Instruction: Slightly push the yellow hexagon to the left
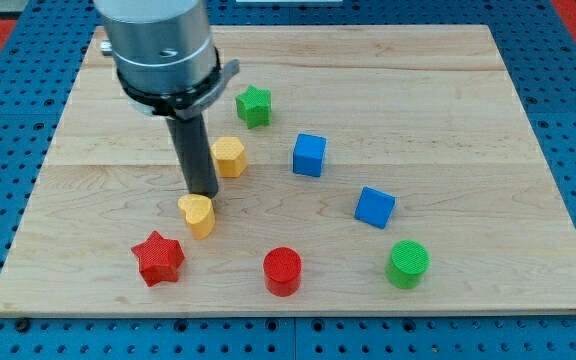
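Count on wooden board (468, 90): 2 yellow, 2 blue, 2 green, 2 red.

Yellow hexagon (229, 156) sits left of board centre; too compact to give a long axis or facing.

My tip (204, 193), a bare rod w/ no pincer to open or close, is at hexagon's 7 o'clock, near but apart, touching top of yellow heart (197, 214).

Blue cube (309, 155) at hexagon's 3 o'clock, green star (253, 105) at 1, red star (158, 258) at 7.

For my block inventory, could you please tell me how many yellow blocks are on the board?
2: the yellow hexagon just right of the rod, and the yellow heart directly below my tip. None seem hidden.
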`<state>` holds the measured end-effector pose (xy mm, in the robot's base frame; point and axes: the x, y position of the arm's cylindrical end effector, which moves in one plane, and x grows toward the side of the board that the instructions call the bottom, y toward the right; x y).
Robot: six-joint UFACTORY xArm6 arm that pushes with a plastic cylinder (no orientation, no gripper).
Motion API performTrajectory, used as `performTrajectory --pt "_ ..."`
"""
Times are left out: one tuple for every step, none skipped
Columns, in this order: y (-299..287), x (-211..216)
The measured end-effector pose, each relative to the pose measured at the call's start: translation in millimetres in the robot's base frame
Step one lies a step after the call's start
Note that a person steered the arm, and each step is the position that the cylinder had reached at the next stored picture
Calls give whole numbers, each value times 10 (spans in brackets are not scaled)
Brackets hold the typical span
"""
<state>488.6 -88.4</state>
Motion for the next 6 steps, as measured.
performTrajectory --pt "421 82" --pt "337 -185" --pt "322 -338" --pt "444 -353" --pt "337 -471" --pt "319 -297"
